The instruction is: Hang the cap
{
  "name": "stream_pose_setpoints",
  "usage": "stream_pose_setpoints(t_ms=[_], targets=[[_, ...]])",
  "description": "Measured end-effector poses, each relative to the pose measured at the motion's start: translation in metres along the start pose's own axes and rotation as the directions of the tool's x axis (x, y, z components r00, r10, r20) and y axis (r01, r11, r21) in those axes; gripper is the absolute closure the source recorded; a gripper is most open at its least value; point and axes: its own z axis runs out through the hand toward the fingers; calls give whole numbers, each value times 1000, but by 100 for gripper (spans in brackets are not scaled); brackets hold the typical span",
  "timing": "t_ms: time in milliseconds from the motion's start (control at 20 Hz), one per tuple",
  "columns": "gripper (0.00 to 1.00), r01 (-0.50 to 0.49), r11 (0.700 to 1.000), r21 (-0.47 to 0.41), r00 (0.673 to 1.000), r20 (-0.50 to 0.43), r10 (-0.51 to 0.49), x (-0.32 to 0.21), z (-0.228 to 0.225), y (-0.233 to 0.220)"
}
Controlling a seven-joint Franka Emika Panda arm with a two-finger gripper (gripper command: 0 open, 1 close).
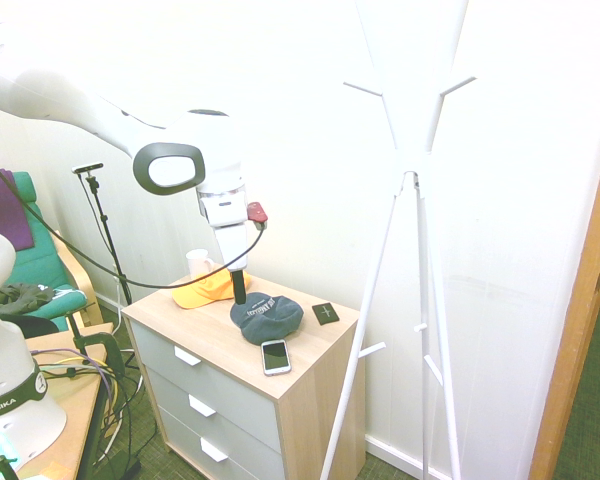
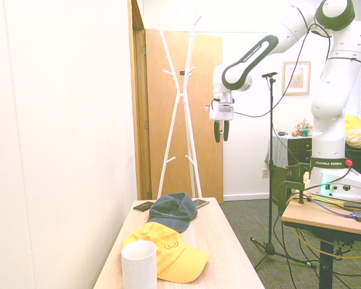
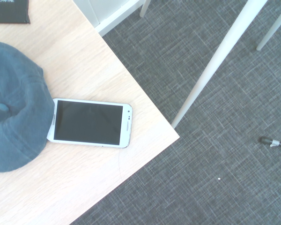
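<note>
The arm (image 2: 277,48) reaches over from its bench, bent at the elbow, its wrist turned downward. The rack (image 2: 183,95) stands upright beyond one end of the dresser — white, splayed legs, short pegs at upper and lower levels, with no cap on any of them. The dresser (image 1: 215,385) has a pale wood top and grey drawer fronts with white handles. A chair (image 1: 42,255), green with a purple cloth over its back, sits on the far side of the arm.

The gripper (image 2: 221,131) points straight down, higher than the dresser top, its two fingers spread with a gap between them, pinching nothing.

The blue cap (image 1: 266,318) lies on the dresser top, crown up, small pale lettering on its front. It rests between the orange cap and the phone, well apart from the rack's pegs. The orange cap (image 2: 168,253) lies just beside it, brim flat on the wood, a small face-like mark on the front. The mug (image 2: 139,266), white, stands upright close against the orange cap; contact cannot be told.

The phone (image 3: 90,123) lies face up, screen dark, near the dresser's corner — one end meets the blue cap's edge in the wrist view. The black card (image 1: 325,314) lies flat near the blue cap, apart from the phone.
</note>
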Motion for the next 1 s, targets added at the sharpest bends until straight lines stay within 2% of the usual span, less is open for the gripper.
stream_pose_setpoints(t_ms=[300,750,1000], targets=[[0,36,999,-16,999,1,-36,-15,7,-19],[0,145,987,-64,989,-23,-147,-73,45,-119],[0,194,976,-101,980,-17,-196,-100,85,-161]])
